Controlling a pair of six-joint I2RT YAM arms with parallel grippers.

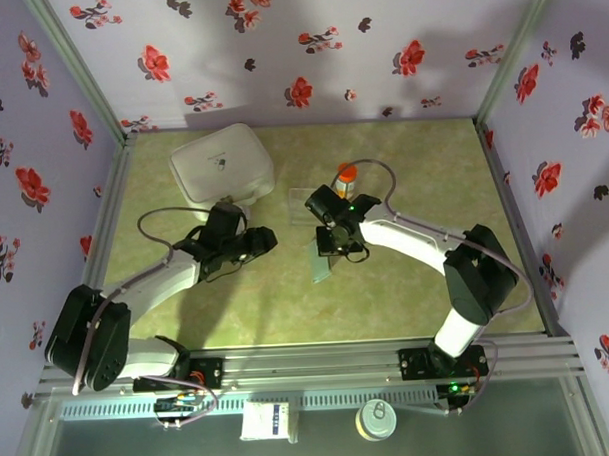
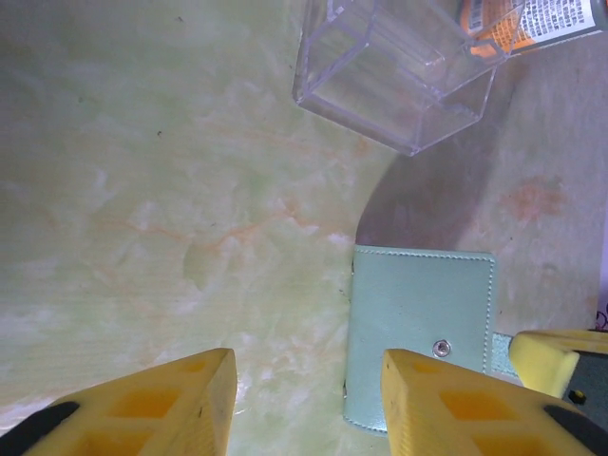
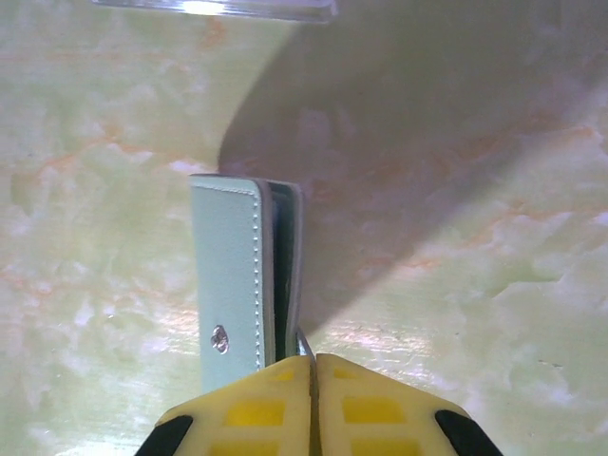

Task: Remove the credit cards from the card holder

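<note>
green marbled table [image 1: 287,309] inside flowered walls. the wallet [image 1: 321,262] sits near the centre, at 6 o'clock from the clear box [image 1: 302,208], still folded. no cards are out, so by these views the whole removal remains. right gripper [image 3: 312,366]: fingers pressed together, apparently pinching the wallet's snap strap. left gripper [image 2: 306,380]: fingers spread, empty, at 9 o'clock of the wallet. the right wrist view reveals a slim gap between the panels. the left wrist view shows the snap face and the bottle [image 2: 532,24] beyond the box.
</note>
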